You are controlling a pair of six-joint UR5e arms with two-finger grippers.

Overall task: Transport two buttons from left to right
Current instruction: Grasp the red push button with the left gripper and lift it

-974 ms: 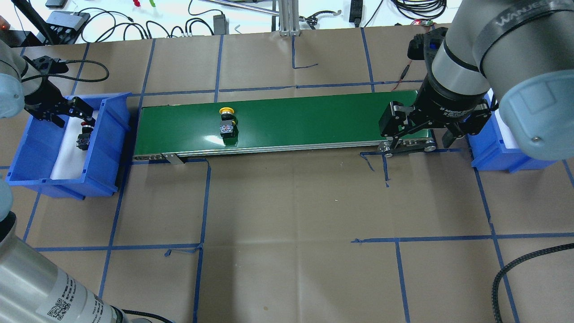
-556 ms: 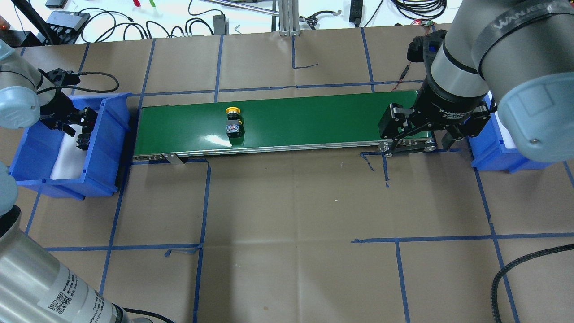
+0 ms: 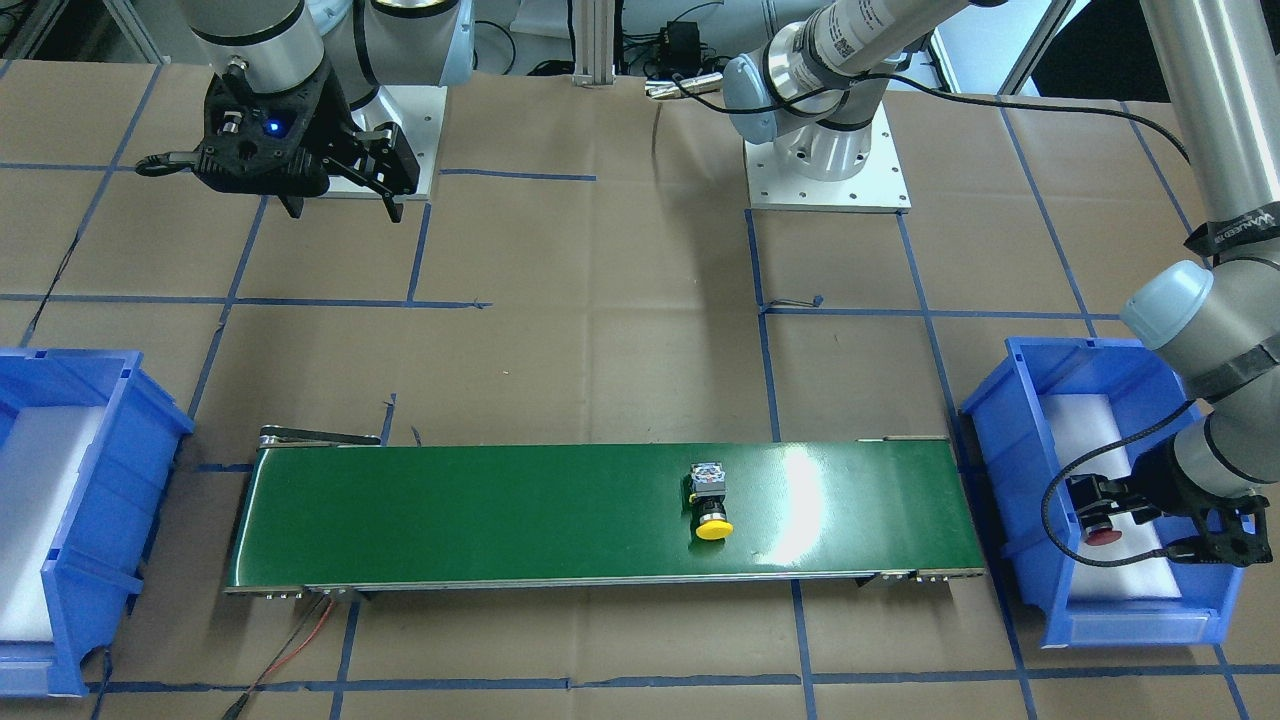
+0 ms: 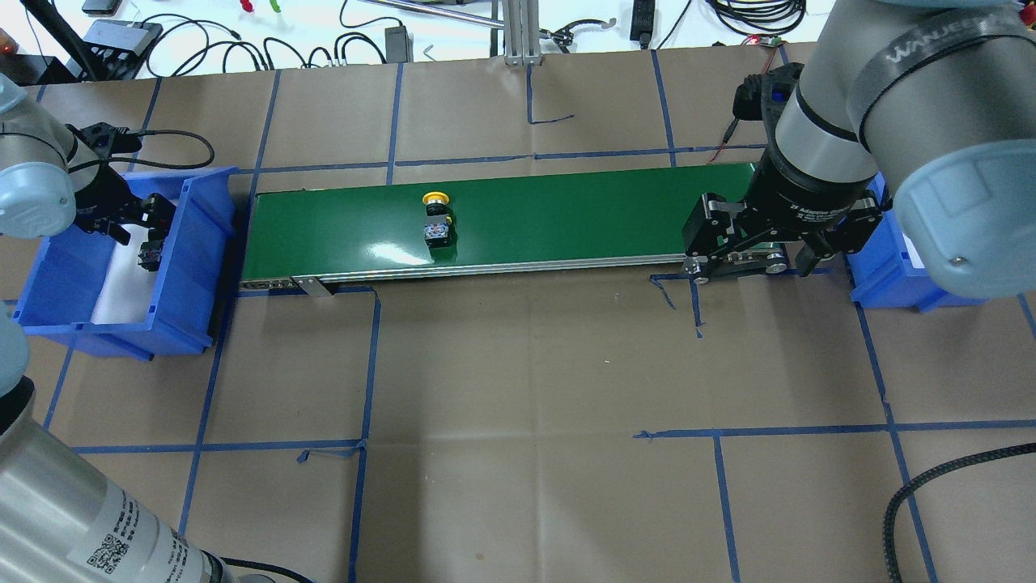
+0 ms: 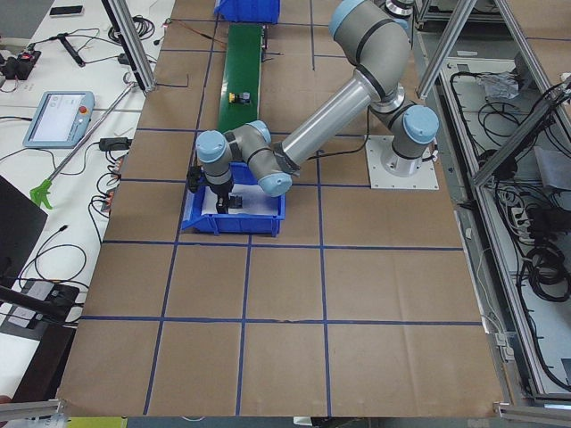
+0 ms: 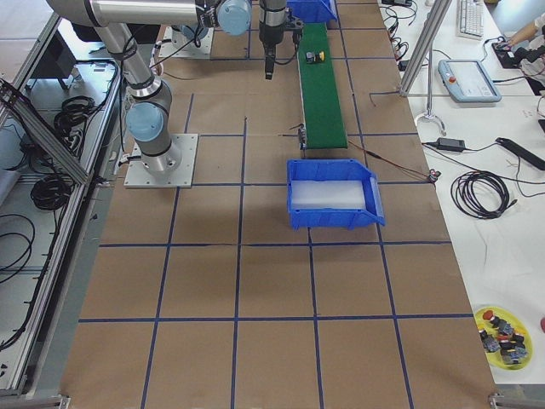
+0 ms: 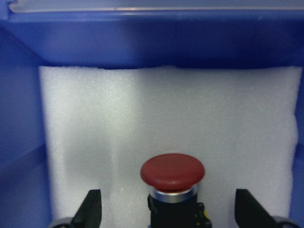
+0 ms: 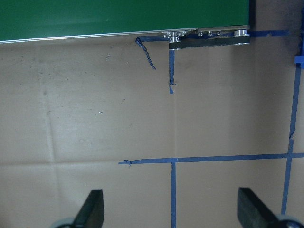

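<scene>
The yellow button (image 4: 437,219) lies on its side on the green conveyor belt (image 4: 566,210), left of the middle; it also shows in the front view (image 3: 712,505). The red button (image 7: 172,171) lies on white foam in the left blue bin (image 4: 121,324). My left gripper (image 7: 168,211) is open, low in that bin, with one finger on each side of the red button (image 3: 1103,535) and clear gaps to both. My right gripper (image 4: 753,243) is open and empty, above the table in front of the belt's right end; its wrist view shows the gripper (image 8: 171,213) over brown paper.
The right blue bin (image 3: 100,440), lined with white foam, stands past the belt's right end and holds nothing I can see. Brown paper with blue tape lines covers the table. Cables and devices lie along the far edge (image 4: 243,40).
The yellow button has ridden to the right along the belt. My left gripper has sunk lower into the left bin around the red button. My right gripper has barely shifted.
</scene>
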